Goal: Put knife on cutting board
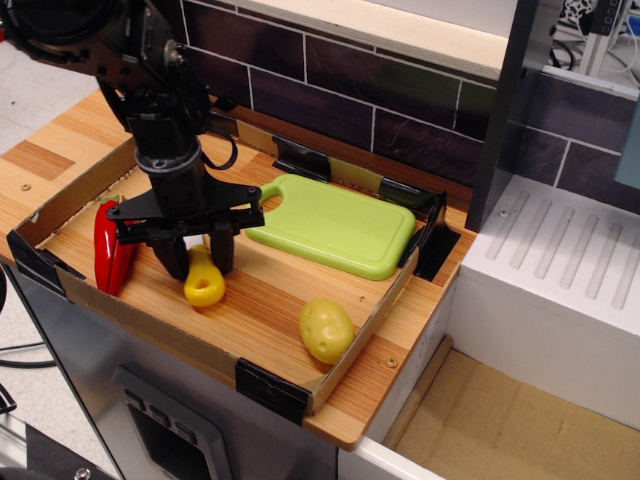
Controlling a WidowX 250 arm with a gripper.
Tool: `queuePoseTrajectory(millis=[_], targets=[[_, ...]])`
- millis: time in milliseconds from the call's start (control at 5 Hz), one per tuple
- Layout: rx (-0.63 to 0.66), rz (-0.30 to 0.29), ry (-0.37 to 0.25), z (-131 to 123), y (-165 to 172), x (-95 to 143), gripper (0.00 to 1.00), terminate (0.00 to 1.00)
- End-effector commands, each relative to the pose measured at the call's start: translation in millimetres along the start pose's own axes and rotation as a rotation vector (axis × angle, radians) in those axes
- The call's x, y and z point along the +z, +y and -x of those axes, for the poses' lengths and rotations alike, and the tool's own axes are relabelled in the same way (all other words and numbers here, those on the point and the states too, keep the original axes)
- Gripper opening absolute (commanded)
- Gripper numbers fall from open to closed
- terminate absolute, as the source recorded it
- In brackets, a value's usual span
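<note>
The knife (204, 286) lies in the wooden tray, its yellow handle with a hole pointing toward the front; its white blade is hidden under my gripper. My gripper (198, 262) points straight down with both fingers pressed against the upper part of the handle, low at the tray floor. The light green cutting board (340, 228) lies flat to the right and behind, its handle hole near my gripper's right finger (222, 250). Nothing lies on the board.
A red toy pepper (108, 246) lies just left of my gripper. A yellowish toy potato (326, 330) sits at the tray's front right corner. Low cardboard walls (150, 322) with black corner clips ring the tray. A brick wall stands behind, a white sink unit to the right.
</note>
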State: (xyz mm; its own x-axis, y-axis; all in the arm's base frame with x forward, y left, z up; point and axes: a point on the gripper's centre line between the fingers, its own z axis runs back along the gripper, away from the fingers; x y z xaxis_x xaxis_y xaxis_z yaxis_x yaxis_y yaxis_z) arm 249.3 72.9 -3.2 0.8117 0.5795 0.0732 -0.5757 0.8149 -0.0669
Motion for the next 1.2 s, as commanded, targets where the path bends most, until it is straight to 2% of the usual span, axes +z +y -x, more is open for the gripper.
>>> queuePoseTrajectory(millis=[0, 400, 600, 800, 1000], targets=[[-0.068, 0.027, -0.050, -1.2, -11.8, 14.9, 0.00, 0.00], [0.055, 0.082, -0.074, -10.7, -22.1, 60.2, 0.00, 0.00], [0.201, 0.112, -0.103, -25.7, -29.5, 86.7, 0.00, 0.00], [0.329, 0.135, -0.097, -44.3, -37.6, 94.4, 0.00, 0.00], [0.483, 0.105, -0.012, -61.1, -48.9, 87.4, 0.00, 0.00]])
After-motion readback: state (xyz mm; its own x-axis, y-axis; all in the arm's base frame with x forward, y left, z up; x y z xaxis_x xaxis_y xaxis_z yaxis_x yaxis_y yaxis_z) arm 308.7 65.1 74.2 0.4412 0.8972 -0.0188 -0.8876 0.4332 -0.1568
